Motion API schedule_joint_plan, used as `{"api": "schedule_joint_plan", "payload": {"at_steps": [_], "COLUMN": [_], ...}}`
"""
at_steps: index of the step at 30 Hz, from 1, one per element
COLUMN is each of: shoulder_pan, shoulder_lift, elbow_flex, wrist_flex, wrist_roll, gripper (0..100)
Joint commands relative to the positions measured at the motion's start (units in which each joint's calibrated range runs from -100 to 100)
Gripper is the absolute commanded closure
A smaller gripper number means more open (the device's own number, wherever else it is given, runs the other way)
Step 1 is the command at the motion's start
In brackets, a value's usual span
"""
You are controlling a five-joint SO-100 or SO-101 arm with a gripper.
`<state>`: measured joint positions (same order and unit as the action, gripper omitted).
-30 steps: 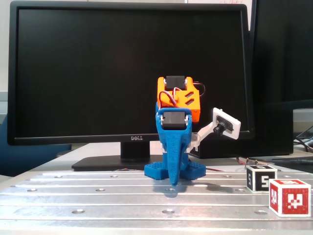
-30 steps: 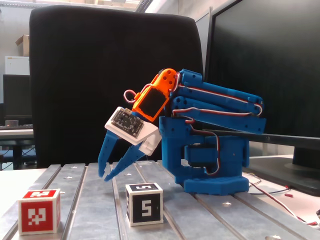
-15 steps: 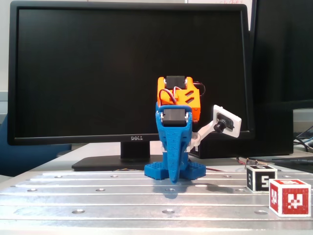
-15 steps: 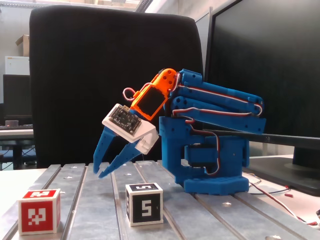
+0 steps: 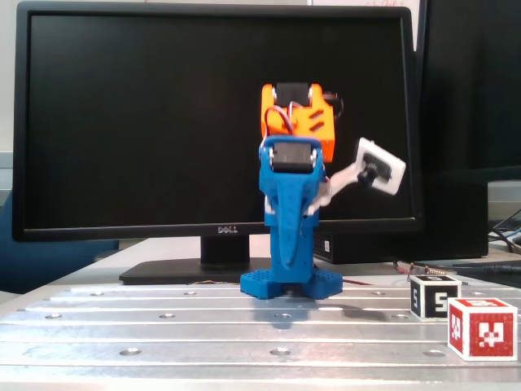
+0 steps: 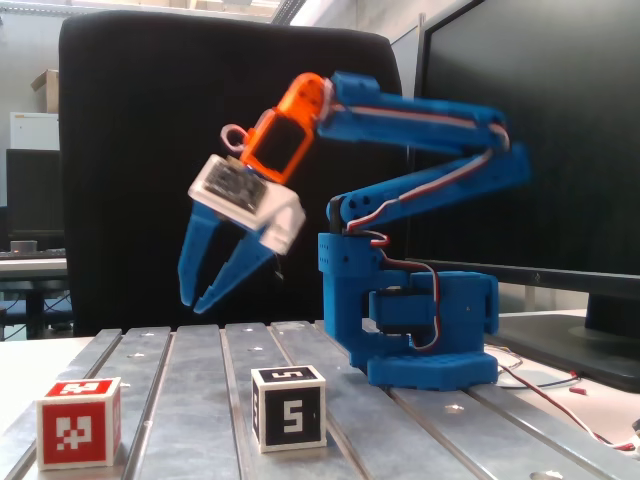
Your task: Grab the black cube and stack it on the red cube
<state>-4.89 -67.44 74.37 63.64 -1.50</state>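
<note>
The black cube (image 6: 288, 407) with a white "5" sits on the metal table, in front of the arm's blue base; it also shows in a fixed view (image 5: 434, 296) at the right. The red cube (image 6: 79, 421) with the pixel marker stands to its left, apart from it, and nearest the camera in a fixed view (image 5: 482, 327). My gripper (image 6: 196, 304) hangs in the air, pointing down and left, low over the table. Its blue fingers are slightly parted and hold nothing. In a fixed view the gripper (image 5: 286, 236) points toward the camera.
The arm's blue base (image 6: 430, 340) is bolted to the slotted metal table (image 6: 200, 380). A Dell monitor (image 5: 163, 122) stands behind the arm. Loose wires (image 6: 560, 385) lie beside the base. A white camera (image 5: 379, 166) sits on the gripper.
</note>
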Motion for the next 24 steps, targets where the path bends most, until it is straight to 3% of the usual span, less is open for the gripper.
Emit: {"api": "schedule_joint_plan", "payload": {"at_steps": [1,5,13,24], "shoulder_pan": [-0.91,-3.42,-11.39,-25.05], "shoulder_lift": [11.72,21.91,37.45,44.63], "elbow_flex": [-11.72,-22.40,-39.86,-42.66], "wrist_flex": [1.04,5.74,14.55,14.89], "wrist_roll": [-2.19,-2.87,-11.08,-21.70], "gripper": [98,98,98,98]}}
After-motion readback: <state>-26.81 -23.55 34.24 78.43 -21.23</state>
